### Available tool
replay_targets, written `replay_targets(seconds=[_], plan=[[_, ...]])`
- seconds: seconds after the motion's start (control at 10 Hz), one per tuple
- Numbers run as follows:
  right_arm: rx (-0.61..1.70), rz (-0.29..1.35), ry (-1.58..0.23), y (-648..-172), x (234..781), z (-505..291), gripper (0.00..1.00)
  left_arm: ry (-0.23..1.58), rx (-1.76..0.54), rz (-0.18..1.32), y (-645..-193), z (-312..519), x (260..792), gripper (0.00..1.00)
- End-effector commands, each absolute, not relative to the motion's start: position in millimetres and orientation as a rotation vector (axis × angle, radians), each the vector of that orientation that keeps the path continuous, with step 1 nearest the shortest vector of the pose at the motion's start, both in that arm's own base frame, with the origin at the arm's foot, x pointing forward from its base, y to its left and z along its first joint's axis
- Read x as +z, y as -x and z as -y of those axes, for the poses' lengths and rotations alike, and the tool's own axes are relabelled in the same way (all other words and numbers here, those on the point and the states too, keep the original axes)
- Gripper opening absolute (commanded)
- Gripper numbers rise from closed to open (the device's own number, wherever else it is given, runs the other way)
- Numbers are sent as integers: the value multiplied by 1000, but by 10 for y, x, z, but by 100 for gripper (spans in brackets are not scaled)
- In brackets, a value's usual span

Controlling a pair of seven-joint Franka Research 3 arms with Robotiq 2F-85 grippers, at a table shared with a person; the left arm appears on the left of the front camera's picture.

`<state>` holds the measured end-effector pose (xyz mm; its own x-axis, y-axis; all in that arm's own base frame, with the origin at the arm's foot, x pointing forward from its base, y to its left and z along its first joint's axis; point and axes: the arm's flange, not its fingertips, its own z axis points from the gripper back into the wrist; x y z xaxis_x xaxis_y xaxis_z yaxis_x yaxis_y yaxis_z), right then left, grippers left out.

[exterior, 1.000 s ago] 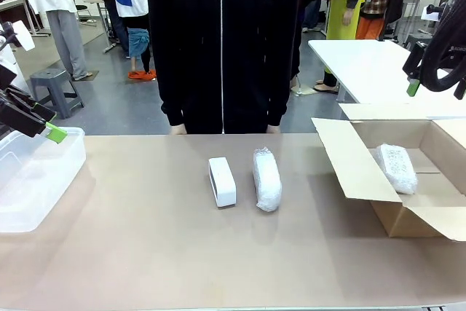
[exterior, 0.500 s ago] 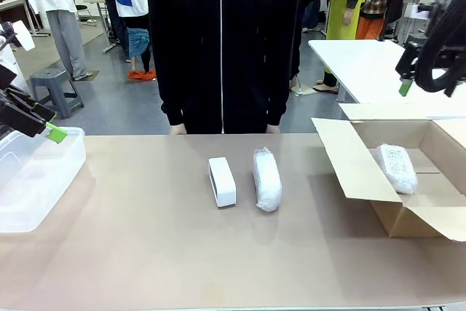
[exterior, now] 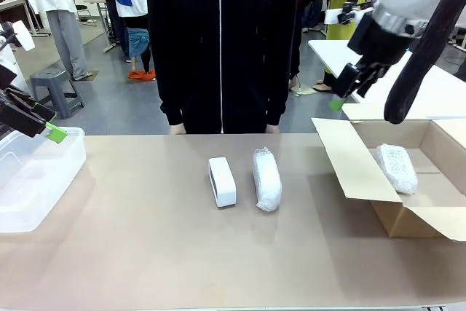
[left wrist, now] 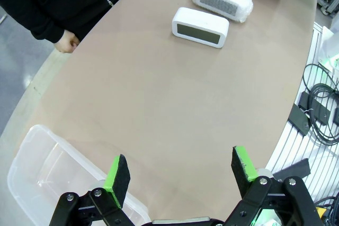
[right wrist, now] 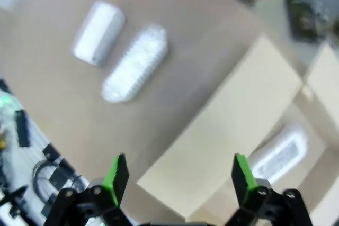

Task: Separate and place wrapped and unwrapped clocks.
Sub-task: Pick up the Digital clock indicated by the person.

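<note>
So roughly a third done, I'd say. One bubble-wrapped clock (exterior: 397,167) is lying inside the open cardboard box (exterior: 357,165) at the robot's right end of the table (exterior: 145,245). The other two sit mid-table, right in front of the person (exterior: 222,41) in the black zip jacket. That's the second bubble-wrapped clock (exterior: 266,178) and the bare white clock (exterior: 222,181), side by side, close but not touching.

There's a clear plastic bin (exterior: 36,180) at the left end and I can't see anything in it. My guess is that's where the bare one goes, and the wrapped one joins its buddy in the box.

Neither arm has anything. The left gripper (left wrist: 180,170) hangs over the bin's near end, fingers spread wide. The right gripper (right wrist: 179,175) is up high, above the box flap, also wide open and holding nothing. So two pickups left to do.
</note>
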<state>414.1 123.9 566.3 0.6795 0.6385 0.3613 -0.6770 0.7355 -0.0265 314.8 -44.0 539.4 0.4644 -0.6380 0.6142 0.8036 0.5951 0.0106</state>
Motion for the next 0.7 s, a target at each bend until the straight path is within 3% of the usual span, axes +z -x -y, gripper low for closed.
replay_targets(seconds=[0.0,0.3,0.6], plan=[[960,400,-302,-4164,5532,-1261,100,317,-913,624,-3158,429,5386,100],[1035,456,-430,-4022,5640,-1425,100,317,-913,624,-3158,429,5386,100],[1230,480,-391,-3879,5657,-1421,100,317,-913,624,-3158,429,5386,100]])
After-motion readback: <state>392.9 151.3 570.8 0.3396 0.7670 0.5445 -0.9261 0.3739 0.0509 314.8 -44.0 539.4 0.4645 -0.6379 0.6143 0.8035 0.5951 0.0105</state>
